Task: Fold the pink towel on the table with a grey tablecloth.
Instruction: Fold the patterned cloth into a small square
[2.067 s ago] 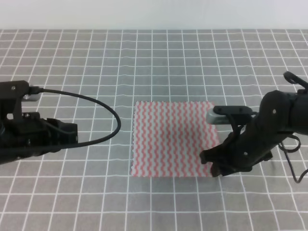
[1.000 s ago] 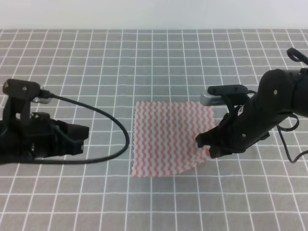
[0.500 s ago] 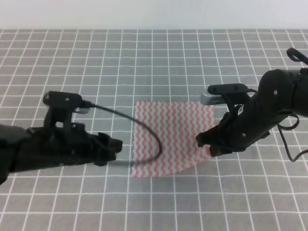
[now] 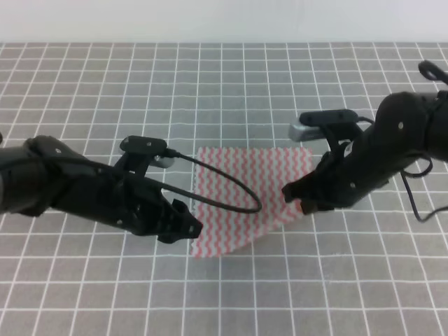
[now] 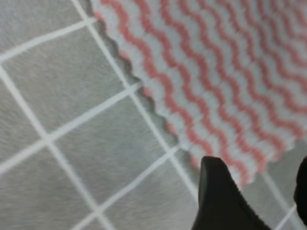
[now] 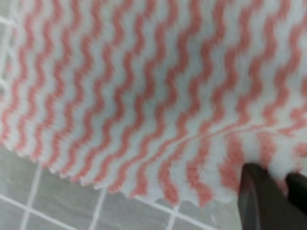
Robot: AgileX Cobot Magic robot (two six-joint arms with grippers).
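The pink towel [image 4: 241, 183], striped in pink and white zigzags, lies mid-table on the table with a grey tablecloth [image 4: 231, 91]. Its near right corner is lifted and pinched in my right gripper [image 4: 297, 204]. In the right wrist view the towel [image 6: 144, 96] fills most of the frame, and the right gripper [image 6: 277, 186] is shut on its edge. My left gripper [image 4: 190, 229] is low at the towel's near left corner. In the left wrist view the left gripper [image 5: 256, 191] stands open, with that corner of the towel [image 5: 216, 81] just ahead of its fingers [image 5: 216, 201].
A black cable [image 4: 224, 187] from the left arm loops over the left part of the towel. Grey gridded cloth surrounds the towel on all sides.
My left arm has swung in from the far left to the towel's near left corner. My right gripper has raised the near right corner and drawn it slightly back and inward.
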